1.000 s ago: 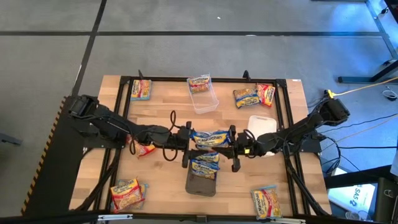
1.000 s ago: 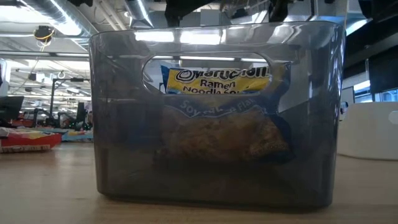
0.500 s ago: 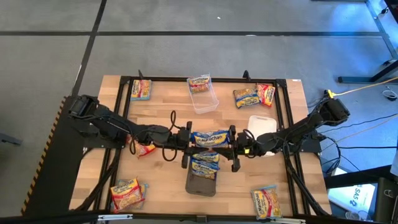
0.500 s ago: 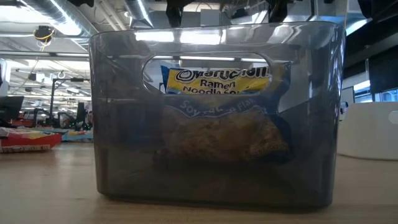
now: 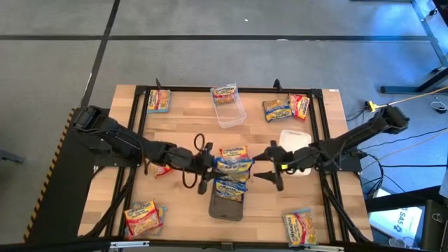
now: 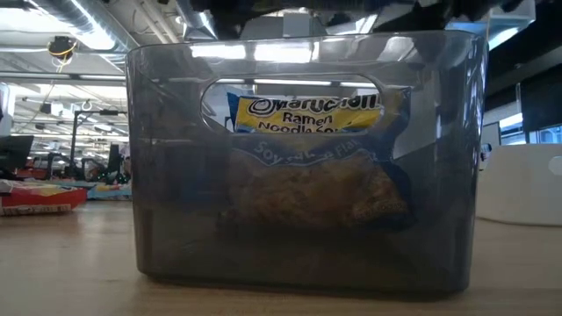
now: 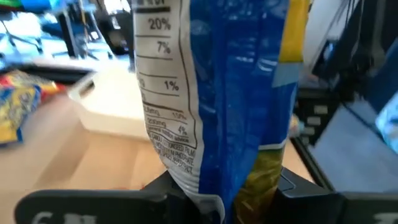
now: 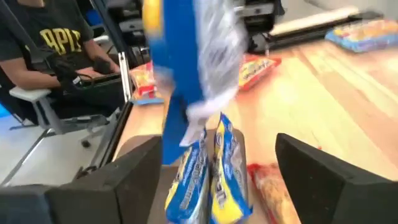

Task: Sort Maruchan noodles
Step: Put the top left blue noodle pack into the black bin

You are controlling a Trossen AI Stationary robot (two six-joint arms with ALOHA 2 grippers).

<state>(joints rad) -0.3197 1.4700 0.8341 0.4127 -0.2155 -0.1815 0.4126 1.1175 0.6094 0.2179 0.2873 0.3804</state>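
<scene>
The left gripper [image 5: 207, 162] pinches a blue noodle packet [image 5: 233, 162] by its end directly above the dark grey tray [image 5: 227, 207], while the right gripper [image 5: 269, 172] stands spread beside it.

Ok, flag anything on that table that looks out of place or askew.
One blue-banded packet hangs in the air, pinched at one end by the left gripper above the dark grey tray, crumpled rather than flat. The right gripper is open beside it. A red packet lies partly under the left arm.
</scene>
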